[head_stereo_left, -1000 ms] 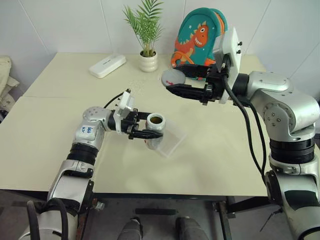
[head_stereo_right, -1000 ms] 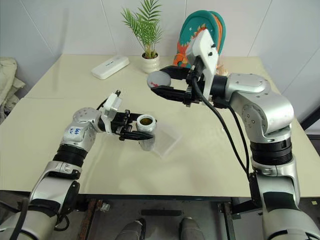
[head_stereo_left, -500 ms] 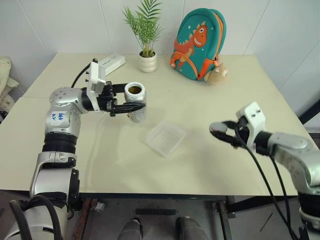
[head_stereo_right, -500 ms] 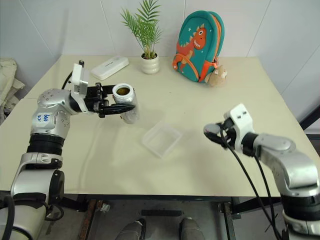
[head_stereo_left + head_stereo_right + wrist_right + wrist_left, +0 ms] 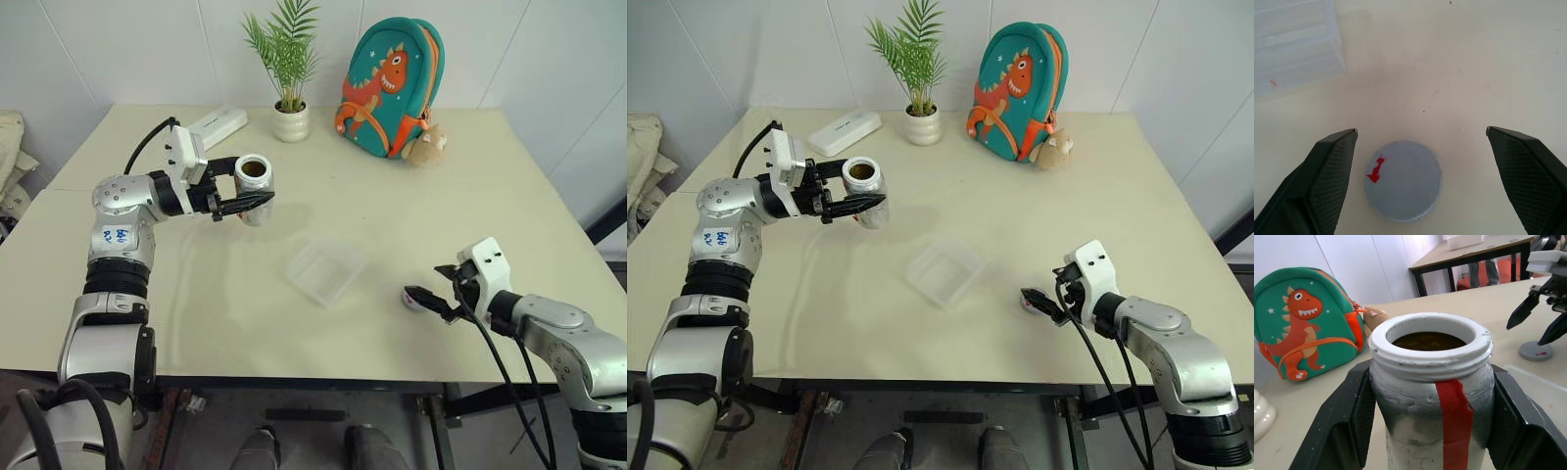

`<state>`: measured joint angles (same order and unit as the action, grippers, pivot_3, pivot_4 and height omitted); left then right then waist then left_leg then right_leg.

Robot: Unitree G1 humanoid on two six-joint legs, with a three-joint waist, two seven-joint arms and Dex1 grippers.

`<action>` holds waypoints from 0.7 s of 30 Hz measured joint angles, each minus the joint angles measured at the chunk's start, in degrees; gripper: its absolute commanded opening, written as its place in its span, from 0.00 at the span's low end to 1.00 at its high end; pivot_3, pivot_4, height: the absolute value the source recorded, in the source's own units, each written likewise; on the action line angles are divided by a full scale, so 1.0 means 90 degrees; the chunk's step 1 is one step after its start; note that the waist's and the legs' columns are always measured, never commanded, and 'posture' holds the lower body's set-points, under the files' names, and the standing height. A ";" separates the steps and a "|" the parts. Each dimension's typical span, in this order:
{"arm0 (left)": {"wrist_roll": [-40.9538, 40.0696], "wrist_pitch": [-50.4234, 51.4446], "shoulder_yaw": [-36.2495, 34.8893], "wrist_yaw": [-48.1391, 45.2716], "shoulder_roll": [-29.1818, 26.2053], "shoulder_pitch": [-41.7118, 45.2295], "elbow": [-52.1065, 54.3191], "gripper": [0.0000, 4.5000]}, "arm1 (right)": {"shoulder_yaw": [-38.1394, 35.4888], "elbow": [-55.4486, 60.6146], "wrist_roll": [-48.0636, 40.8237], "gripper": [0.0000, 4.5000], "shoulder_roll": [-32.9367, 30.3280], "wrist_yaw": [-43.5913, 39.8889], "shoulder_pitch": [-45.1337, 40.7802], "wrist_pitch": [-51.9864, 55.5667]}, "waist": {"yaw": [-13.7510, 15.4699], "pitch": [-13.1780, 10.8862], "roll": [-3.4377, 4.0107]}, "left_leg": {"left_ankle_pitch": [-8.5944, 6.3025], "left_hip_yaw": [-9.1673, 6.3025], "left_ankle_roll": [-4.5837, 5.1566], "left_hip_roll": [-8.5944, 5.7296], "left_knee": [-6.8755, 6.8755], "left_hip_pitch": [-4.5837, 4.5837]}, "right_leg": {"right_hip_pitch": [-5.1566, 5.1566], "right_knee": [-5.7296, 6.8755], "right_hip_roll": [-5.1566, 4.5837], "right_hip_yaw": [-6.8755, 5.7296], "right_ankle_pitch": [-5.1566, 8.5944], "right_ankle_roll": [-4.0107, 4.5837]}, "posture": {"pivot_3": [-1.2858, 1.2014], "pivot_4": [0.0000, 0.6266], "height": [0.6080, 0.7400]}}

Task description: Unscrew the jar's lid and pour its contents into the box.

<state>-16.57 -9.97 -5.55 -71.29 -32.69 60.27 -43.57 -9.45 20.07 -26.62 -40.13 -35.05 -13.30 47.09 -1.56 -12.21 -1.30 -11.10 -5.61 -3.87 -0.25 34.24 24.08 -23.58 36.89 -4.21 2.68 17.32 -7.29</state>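
Note:
My left gripper [image 5: 257, 188] is shut on the jar [image 5: 253, 177], holding it upright above the table, left of and beyond the box [image 5: 326, 271]. The jar's mouth is uncovered, and the brown contents [image 5: 1423, 340] show inside. A red strip runs down the jar's side [image 5: 1455, 421]. The grey lid [image 5: 1402, 180], marked with a red spot, lies flat on the table near the front right. My right gripper [image 5: 1421, 131] hovers over it, open, with its fingers [image 5: 1334, 166] wide on either side and apart from the lid. The clear box sits in the table's middle.
A potted plant [image 5: 291, 120], a white oblong case [image 5: 217, 127] and a dinosaur backpack [image 5: 390, 88] with a small plush toy [image 5: 428, 145] stand along the table's far edge. The table's front edge runs a little nearer to me than my right gripper.
My right gripper came down from high over the table to the front right, set the lid down and opened. My left gripper carried the jar up and left, away from the box.

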 measured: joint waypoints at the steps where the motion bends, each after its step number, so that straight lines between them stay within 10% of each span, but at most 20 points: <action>1: 0.0028 -0.0060 0.0001 0.0007 0.0001 0.0001 -0.0021 0.57 | -0.0028 0.0055 -0.0014 0.99 -0.0054 -0.0069 0.0031 -0.0014 | -0.0003 0.0000 0.0000 | 0.0000 0.0000 0.0000 0.0001 0.0000 0.0000 | 0.0000 0.0000 0.0001 -0.0001 0.0000 0.0000 | 0.52 0.24 1.00; 12: 0.1821 -0.3257 0.0842 0.1164 0.0204 0.0527 -0.1199 0.57 | -0.1571 0.1507 -0.2077 0.99 -0.0482 -0.1896 0.0965 -0.0470 | 0.0034 -0.0004 -0.0010 | -0.0001 -0.0002 0.0004 -0.0003 0.0009 0.0002 | 0.0022 -0.0033 0.0001 -0.0002 -0.0015 -0.0020 | 0.52 0.24 1.00; 21: 0.5736 -0.6133 0.2683 0.4697 0.0051 0.1499 -0.1683 0.57 | -0.2051 0.1431 -0.2252 0.99 -0.0791 -0.2430 0.1406 -0.0920 | 0.0035 -0.0008 -0.0018 | -0.0004 0.0024 0.0019 -0.0007 0.0034 0.0005 | 0.0030 -0.0059 0.0000 0.0022 -0.0032 -0.0040 | 0.52 0.24 1.00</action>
<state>35.05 -65.17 18.60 -29.01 -32.23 73.76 -58.72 -27.91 32.95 -46.89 -47.25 -56.92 -0.64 38.81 -1.25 -12.28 -1.46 -11.13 -5.39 -3.70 -0.31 34.55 24.12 -23.31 36.36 -4.21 2.89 17.03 -7.65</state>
